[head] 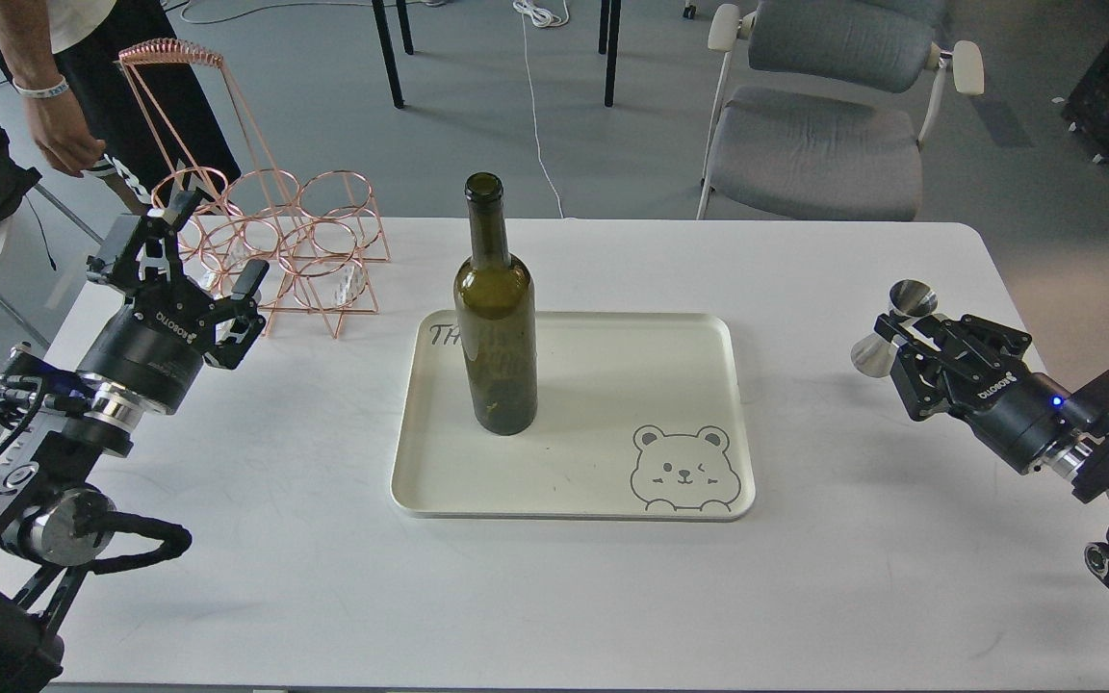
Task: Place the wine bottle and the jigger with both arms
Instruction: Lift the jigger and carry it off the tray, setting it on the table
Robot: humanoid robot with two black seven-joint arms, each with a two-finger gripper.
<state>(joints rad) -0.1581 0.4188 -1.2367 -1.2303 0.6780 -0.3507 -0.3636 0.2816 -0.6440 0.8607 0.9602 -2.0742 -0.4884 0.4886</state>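
On the white table [554, 597] I see the cream bear-print tray [699, 414] with the wine bottle [496, 327] standing upright on its left half. The copper wire rack [309, 241] sits far left. My left gripper [213, 245] hangs spread and empty beside it. My right gripper [896, 332] clasps the jigger [891, 332], tilted, right of the tray.

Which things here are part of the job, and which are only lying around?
Job: wine bottle upright on the tray; jigger in the right gripper; left gripper, open.
Lying around: copper wire rack, chair.
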